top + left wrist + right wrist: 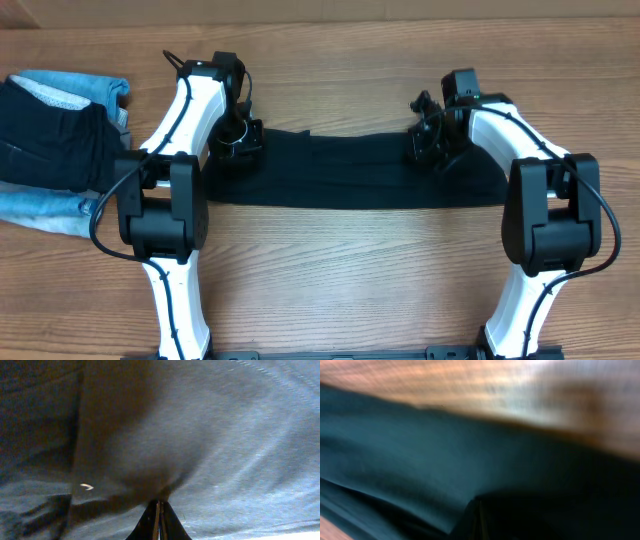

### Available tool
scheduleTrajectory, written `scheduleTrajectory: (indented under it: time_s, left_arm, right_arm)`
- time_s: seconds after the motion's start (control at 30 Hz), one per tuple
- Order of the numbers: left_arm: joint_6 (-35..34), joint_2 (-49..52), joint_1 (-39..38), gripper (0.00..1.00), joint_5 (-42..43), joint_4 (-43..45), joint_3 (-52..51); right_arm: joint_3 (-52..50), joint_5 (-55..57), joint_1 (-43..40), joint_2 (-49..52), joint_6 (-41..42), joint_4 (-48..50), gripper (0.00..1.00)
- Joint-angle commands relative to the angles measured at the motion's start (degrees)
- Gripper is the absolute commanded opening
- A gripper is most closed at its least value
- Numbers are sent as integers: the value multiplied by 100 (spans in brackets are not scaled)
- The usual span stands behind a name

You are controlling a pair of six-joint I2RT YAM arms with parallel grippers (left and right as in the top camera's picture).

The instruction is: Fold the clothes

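— Where's the T-shirt [340, 172] lying?
— It's a long band running left to right, near edge toward my bases. Partway in from the far edge, my left gripper [240, 146] and right gripper [430, 150] each pinch its cloth, one per end.

Wooden table [340, 270], brown grain, spans the whole view. The side pile sits well out to the left of the left gripper [238, 140], a little nearer the arm bases and not touching it. A dark folded garment [50, 150] is on top, with a pale speckled band [60, 95] along its far edge. Light-blue denim pieces [45, 212] poke out beneath it, on the far and near sides.
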Motion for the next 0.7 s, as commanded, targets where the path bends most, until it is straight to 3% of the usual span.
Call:
scheduleTrajectory:
  time_s: [0.0,0.07,0.2,0.3,0.5,0.67]
  left_arm:
    - [236,-46,-7,7,-214,-13,107]
    - [254,-273,-50,16,-144,-24,562]
    - [498,-621,-393,20,-116,-278,822]
    - [1322,-540,-964,34,-264,-466,719]
    - [2361,-437,-1665,39,-1150,-76,463]
    - [3491,-437,-1698,43,-719,96,262]
  right_arm:
    - [-116,90,-144,-76,-59,-59,4]
    - [-105,87,-170,-76,-55,11,9]
    - [-105,87,-162,-76,-37,70,18]
    - [-105,87,-160,-76,-39,72,19]
    - [-105,92,-160,-76,-42,9,21]
    - [-105,101,-160,-76,-42,-35,22]
